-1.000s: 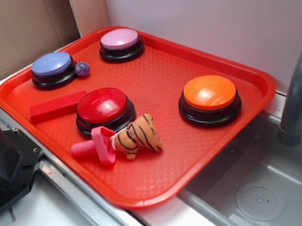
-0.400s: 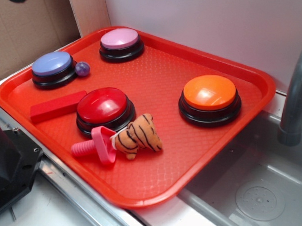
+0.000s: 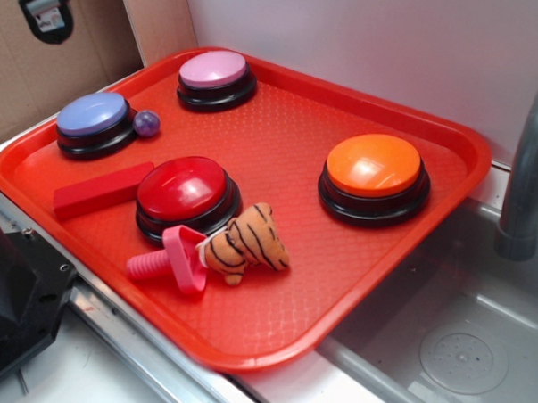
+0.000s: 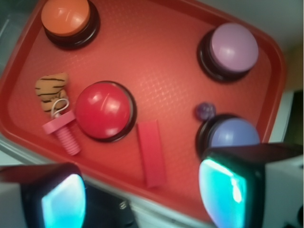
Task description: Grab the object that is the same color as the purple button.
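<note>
One tiny glossy purple ball [image 3: 146, 122] on the red plastic tray [image 3: 273, 318], touching the blue-purple round button [image 3: 93, 114], four round buttons in total, one flat red bar [image 3: 102, 190], one pink screw toy [image 3: 171, 259], one striped tiger plush [image 3: 245, 242], gripper [image 4: 142, 190] high above, jaws apart, holding nothing.

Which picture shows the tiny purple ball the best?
The exterior view: the purple ball looks sharp and glossy, right beside the blue button. The wrist view shows it too, but blurrier and darker, from above.
</note>
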Motion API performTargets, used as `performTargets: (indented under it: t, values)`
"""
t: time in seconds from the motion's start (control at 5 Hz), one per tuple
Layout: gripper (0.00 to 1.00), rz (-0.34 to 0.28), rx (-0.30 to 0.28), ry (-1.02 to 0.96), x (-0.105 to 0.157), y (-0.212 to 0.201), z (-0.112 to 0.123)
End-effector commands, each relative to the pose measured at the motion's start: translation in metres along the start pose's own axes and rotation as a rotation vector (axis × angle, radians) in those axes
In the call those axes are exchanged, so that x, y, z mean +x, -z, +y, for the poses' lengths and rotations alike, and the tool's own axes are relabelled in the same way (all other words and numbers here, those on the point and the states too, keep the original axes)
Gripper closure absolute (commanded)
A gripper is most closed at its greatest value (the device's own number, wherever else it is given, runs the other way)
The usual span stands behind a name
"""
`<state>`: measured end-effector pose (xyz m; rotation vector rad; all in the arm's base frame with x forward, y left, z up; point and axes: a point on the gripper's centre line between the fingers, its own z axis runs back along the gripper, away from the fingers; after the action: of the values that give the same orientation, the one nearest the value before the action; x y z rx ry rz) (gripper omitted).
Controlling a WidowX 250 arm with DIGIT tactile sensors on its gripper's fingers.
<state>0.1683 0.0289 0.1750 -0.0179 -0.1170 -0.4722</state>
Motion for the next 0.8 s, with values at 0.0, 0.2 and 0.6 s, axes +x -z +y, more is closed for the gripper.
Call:
performTargets:
  t: [0.0,0.2,0.6]
  values:
    - [0.00,-0.090,-0.044,0.217,0.016,0.045,0.039]
    - [0.00,-0.069,-0.031,0.290,0.023,0.064,0.050]
    - [0.00,-0.063,-0.030,0.391,0.028,0.099,0.069]
